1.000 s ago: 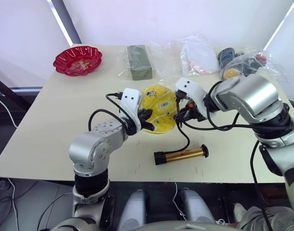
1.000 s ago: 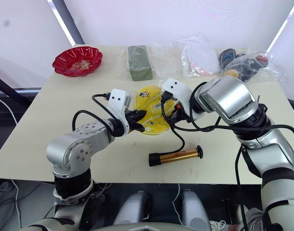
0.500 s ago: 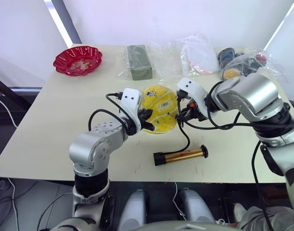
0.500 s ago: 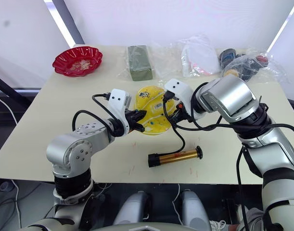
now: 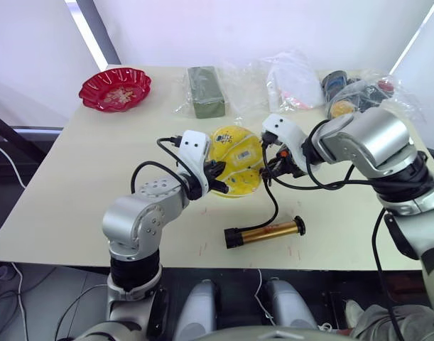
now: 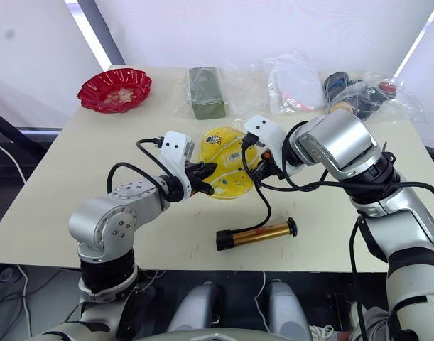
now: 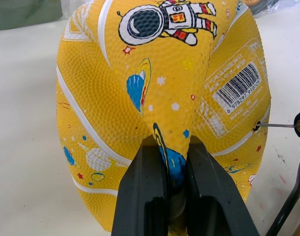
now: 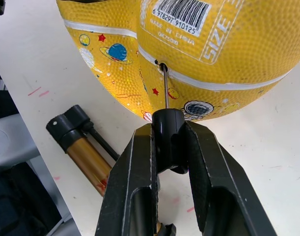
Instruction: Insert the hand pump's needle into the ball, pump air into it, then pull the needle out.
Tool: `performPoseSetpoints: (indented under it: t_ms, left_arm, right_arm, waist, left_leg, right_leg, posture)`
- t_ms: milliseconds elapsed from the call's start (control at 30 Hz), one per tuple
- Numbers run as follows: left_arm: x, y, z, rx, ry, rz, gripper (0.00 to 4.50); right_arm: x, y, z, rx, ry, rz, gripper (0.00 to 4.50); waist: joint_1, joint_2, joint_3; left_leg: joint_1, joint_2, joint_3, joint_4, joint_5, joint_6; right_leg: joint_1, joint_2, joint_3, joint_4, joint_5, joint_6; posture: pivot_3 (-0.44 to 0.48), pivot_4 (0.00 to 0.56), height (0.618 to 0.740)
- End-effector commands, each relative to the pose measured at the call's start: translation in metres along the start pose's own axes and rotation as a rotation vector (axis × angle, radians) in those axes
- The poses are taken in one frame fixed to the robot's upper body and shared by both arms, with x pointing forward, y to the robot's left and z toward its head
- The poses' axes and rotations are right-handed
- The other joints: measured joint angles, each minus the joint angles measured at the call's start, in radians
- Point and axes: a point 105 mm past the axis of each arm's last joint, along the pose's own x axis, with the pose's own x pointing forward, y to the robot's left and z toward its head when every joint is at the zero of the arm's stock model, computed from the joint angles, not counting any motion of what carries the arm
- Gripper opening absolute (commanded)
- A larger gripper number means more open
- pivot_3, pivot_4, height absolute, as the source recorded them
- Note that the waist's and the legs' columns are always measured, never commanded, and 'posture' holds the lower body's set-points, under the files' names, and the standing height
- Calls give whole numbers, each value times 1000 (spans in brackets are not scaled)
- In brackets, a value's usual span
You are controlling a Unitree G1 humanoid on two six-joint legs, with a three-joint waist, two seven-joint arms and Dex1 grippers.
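Note:
The yellow ball (image 5: 235,169), limp and printed with astronauts, lies mid-table. My left gripper (image 7: 170,147) is shut on a raised fold of the ball (image 7: 159,83) on its left side. On the ball's right side, my right gripper (image 8: 168,135) is shut on the black fitting of the needle (image 8: 166,91). The needle's tip sits at the valve hole below the barcode label, with most of the shaft showing. The hand pump (image 5: 265,231) lies flat near the table's front edge. Its thin black hose (image 5: 275,206) curves up to my right gripper (image 5: 268,169).
At the back left stands a red scalloped bowl (image 5: 115,89). A green packet (image 5: 205,91) and clear plastic bags (image 5: 295,79) line the back edge, with more bagged items (image 5: 359,92) at the back right. The table's front edge (image 5: 202,264) runs just below the pump.
My right gripper has edged slightly right, away from the ball. The pump has slid a little toward the front left. My left gripper holds the ball as before.

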Motion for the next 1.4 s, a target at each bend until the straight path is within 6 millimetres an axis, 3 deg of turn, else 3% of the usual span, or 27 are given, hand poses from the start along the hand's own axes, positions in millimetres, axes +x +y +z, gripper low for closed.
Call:
performPoseSetpoints:
  t_ms: [33,400,933,1400]
  left_arm:
    - [-4,-6,5,26,-25,-17,0]
    - [-4,-6,5,37,-26,-15,0]
    - [-4,-4,4,39,-23,-10,0]
    - [-5,-2,4,44,-20,-8,0]
  right_arm:
    - [-5,1,7,-29,-11,-9,295]
    - [-5,3,5,0,5,3,295]
    - [-2,-3,-2,309,-125,197,295]
    - [-7,-3,8,506,-241,342,295]
  waist:
    - [0,0,0]
    - [0,0,0]
    - [-1,0,0]
    - [-10,0,0]
  left_leg:
    - [0,0,0,0,0,0]
    - [0,0,0,0,0,0]
    - [-1,-1,0,0,0,0]
    - [-1,-1,0,0,0,0]
  right_leg:
    - [0,0,0,0,0,0]
    - [0,0,0,0,0,0]
    - [0,0,0,0,0,0]
    - [0,1,0,0,0,0]
  posture:
    - [0,150,740]
    - [0,150,740]
    - [0,150,740]
    - [0,150,740]
